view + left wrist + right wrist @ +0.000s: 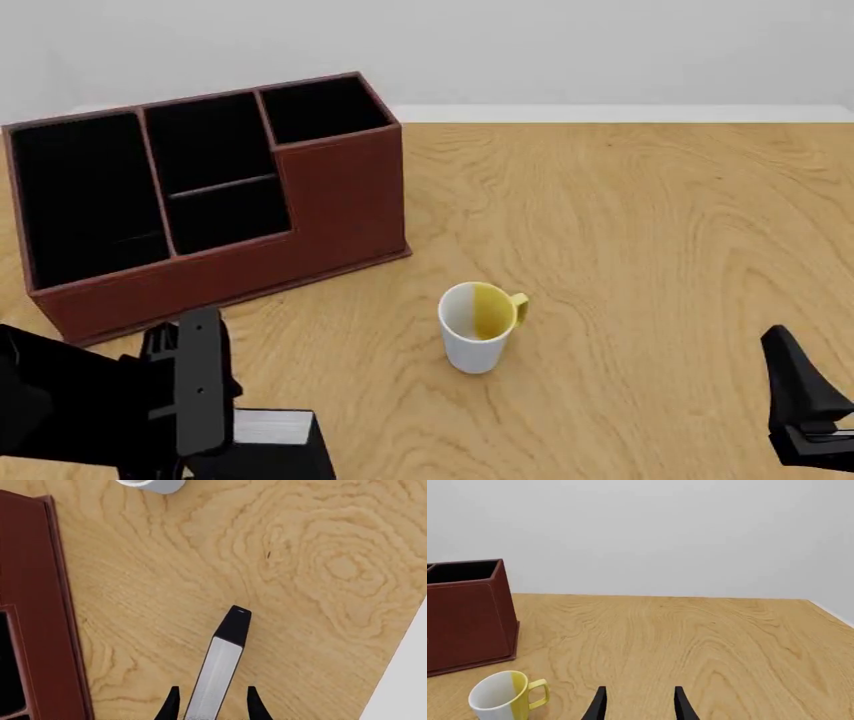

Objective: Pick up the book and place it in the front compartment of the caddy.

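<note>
**Your left gripper is open around the book's edge**

Your left gripper [211, 706] has its fingers apart on either side of the book [217, 672]. In the left wrist view the book looks thin, because you see it edge on. It has a white block of pages in the middle and black covers, with a black end sticking out past the fingers. It stands on the bare wood of the table [300, 580].

In the front view the book [274, 428] is low and near you, to the left of the mug [477, 326]. Only a strip of white pages and some black cover show there, because the left arm hides the rest.

The caddy [334, 200] is reddish brown with black insides. It stands behind the mug and to its left, well apart from the book. Its front compartment [230, 212] is the nearer half of the middle part.

Your right gripper [638, 705] holds nothing, and its fingers are apart. It sits to the right of the mug.
</note>
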